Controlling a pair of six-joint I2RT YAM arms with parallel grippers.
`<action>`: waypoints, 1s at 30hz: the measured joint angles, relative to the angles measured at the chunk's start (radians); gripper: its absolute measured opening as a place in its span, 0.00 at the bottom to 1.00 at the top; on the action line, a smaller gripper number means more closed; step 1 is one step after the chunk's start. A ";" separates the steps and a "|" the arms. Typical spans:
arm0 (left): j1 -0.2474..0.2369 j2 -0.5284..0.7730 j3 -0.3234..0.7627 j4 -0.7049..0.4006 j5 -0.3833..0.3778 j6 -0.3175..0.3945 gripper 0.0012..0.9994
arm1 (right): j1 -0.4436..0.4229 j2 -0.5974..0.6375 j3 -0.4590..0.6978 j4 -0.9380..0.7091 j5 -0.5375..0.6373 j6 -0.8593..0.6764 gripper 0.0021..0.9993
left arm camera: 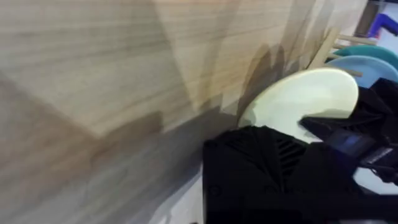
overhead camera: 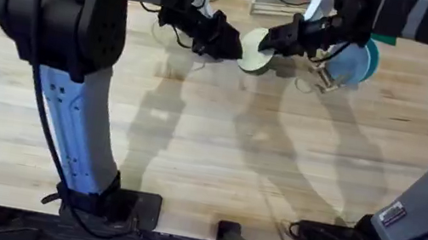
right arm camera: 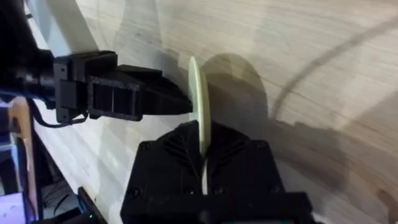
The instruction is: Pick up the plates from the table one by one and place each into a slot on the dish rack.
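Pale yellow plate (overhead camera: 254, 49) standing on edge above table (overhead camera: 209, 154), far centre, just left of dish rack (overhead camera: 324, 75).

Right end effector (right arm camera: 202, 163) clamping plate rim; left end effector (overhead camera: 227, 47) touching opposite face, fingers shut.

Light blue plate (overhead camera: 352, 63) sitting in rack.

Judgement: plate light, stiff, thin, slick plastic; rim pinch suiting it.

Table: pale planks, shadowed; clutter behind.

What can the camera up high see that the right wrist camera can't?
Overhead alone: the light blue plate standing in the dish rack, and both arm bases at the near table edge. Right wrist alone: the pale yellow plate edge-on, pinched in the right gripper. Both: that yellow plate, held upright above the table, with the left gripper touching its other side.
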 joint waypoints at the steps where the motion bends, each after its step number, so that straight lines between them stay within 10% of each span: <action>1: -0.002 -0.009 -0.003 -0.005 -0.016 0.000 0.04 | 0.002 0.000 0.000 0.000 -0.004 0.001 0.04; 18: 0.003 -0.443 -0.029 -0.400 -0.495 0.156 0.04 | 0.009 -0.017 0.000 -0.040 -0.162 -0.055 0.03; 30: 0.003 -0.865 -0.029 -0.665 -0.659 0.229 0.04 | 0.009 -0.329 0.000 -0.373 0.042 -0.260 0.03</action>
